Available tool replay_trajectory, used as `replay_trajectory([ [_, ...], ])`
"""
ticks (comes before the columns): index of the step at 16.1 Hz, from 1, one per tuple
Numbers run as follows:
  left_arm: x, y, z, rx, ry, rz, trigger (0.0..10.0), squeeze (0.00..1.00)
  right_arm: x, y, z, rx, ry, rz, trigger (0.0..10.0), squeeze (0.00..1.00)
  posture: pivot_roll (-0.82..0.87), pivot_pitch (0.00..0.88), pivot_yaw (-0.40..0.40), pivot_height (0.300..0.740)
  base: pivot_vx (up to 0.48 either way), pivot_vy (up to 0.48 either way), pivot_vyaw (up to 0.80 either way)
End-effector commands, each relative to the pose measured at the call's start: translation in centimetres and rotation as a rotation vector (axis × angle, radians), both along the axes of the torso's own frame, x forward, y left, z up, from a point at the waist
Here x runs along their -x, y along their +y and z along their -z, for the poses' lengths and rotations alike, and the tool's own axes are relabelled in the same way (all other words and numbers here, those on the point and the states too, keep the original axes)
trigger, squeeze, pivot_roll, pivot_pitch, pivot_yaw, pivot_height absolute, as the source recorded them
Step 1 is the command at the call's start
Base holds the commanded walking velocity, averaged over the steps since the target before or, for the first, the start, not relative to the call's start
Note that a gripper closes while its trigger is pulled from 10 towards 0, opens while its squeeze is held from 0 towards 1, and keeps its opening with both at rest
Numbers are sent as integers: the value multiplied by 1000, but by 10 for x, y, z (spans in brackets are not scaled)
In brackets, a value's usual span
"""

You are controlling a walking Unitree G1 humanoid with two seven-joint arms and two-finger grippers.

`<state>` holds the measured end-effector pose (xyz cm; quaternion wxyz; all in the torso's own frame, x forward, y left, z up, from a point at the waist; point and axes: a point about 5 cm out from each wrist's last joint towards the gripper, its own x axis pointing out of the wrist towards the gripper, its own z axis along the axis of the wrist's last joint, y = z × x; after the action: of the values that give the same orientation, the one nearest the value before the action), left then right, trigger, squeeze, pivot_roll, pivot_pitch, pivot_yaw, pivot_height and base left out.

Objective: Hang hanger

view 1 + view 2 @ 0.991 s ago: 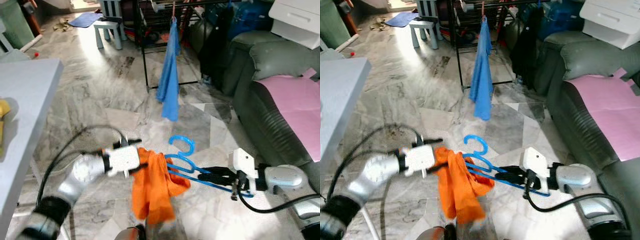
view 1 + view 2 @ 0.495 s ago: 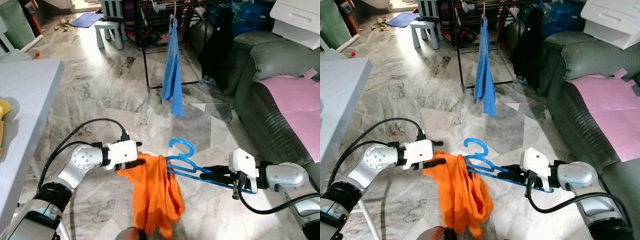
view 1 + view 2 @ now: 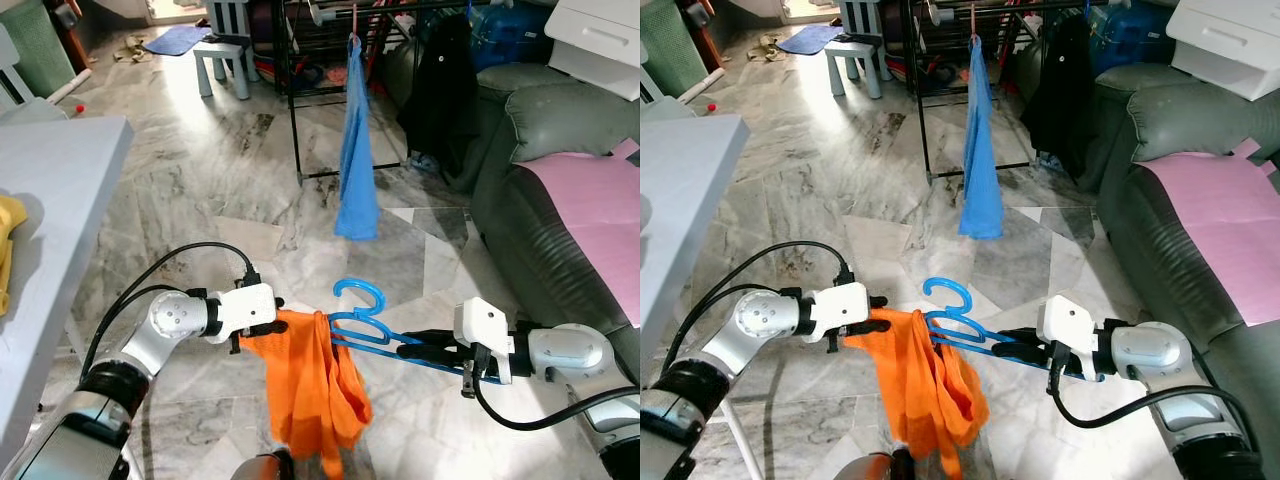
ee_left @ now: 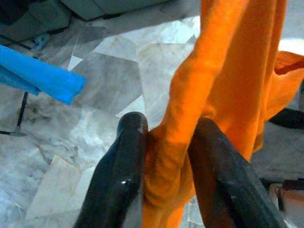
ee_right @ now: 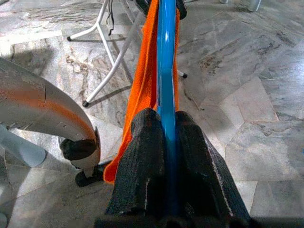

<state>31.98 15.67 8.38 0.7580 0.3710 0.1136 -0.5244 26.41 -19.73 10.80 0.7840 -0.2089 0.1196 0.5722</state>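
A blue plastic hanger [image 3: 362, 322] is held level above the floor, hook upward, with an orange cloth [image 3: 315, 390] draped over its left end. My right gripper [image 3: 415, 349] is shut on the hanger's right arm; the blue bar [image 5: 166, 85] runs between its fingers [image 5: 142, 166]. My left gripper [image 3: 272, 327] is shut on the orange cloth [image 4: 209, 95] at its top, black fingers [image 4: 123, 180] pinching a fold. Ahead stands a black drying rack [image 3: 300, 90] with a blue cloth [image 3: 357, 160] hanging from its rail.
A grey sofa [image 3: 550, 190] with a pink sheet [image 3: 595, 200] lies on the right. A grey table [image 3: 50, 230] edge is on the left. A small stool [image 3: 225, 65] and dark clothes [image 3: 445, 80] stand near the rack. Marble floor lies open between me and the rack.
The left gripper shifted slightly right along the cloth and the orange cloth hangs straighter. The camera view shifted a little; the hanging blue cloth swung.
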Motion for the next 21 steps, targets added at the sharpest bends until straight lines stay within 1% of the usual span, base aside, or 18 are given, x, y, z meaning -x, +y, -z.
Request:
replay_trajectory([
  [1,-1,-5,1,-11,4,16,0,0,-2,5,-5,-21,-38,-16,10000,0,-80,92,65,740,0,0,0],
  [6,-6,-5,-4,-11,3,24,0,0,-2,5,-2,-12,-41,-16,10000,0,-75,87,71,740,0,0,0],
  [8,-7,-4,-6,-17,16,32,0,0,-6,5,-1,1,-47,1,10000,0,-71,83,74,740,0,0,0],
  [9,-7,-3,-6,-20,22,34,0,0,-7,2,6,54,-4,26,10000,0,-70,82,72,740,0,0,0],
  [10,-8,-4,-5,-15,18,21,0,0,-6,1,8,75,22,27,10000,0,-74,81,68,740,0,0,0],
  [11,-8,-4,-4,-13,22,19,0,0,-6,0,9,88,12,34,10000,0,-76,81,68,740,0,0,0],
  [12,-6,-5,-2,-12,31,20,0,0,-9,-2,12,142,-28,59,10000,0,-78,81,67,740,0,0,0],
  [13,-6,-4,0,-19,18,3,0,0,-17,-3,7,81,-38,138,10000,1000,-78,81,65,740,0,0,0],
  [14,-8,-1,0,-35,-6,-24,0,0,-24,-4,1,34,-65,183,10000,1000,-77,78,61,740,0,0,0],
  [15,-10,0,0,-48,-18,-39,0,0,-27,-4,-2,27,-106,197,10000,1000,-77,78,61,740,0,0,0],
  [16,-12,4,0,-54,-33,-71,0,0,-34,-6,-6,25,-152,240,10000,1000,-79,76,56,740,0,0,0],
  [17,-13,6,-1,-40,-38,-96,0,0,-39,-7,-10,39,-206,270,10000,1000,-80,75,54,740,0,0,0],
  [18,-18,10,-4,-15,-86,-161,0,0,-44,-10,-16,86,-285,296,10000,1000,-78,73,49,740,0,0,0],
  [19,-21,14,-6,-44,-129,-191,0,0,-48,-14,-23,117,-314,288,10000,1000,-75,73,48,740,0,0,0],
  [20,-22,17,-6,-43,-142,-223,0,0,-57,-24,-36,96,-321,349,10000,1000,-72,74,47,740,0,0,0],
  [21,-23,18,-6,-25,-134,-247,0,0,-66,-34,-51,30,-329,427,10000,1000,-74,74,47,740,0,0,0],
])
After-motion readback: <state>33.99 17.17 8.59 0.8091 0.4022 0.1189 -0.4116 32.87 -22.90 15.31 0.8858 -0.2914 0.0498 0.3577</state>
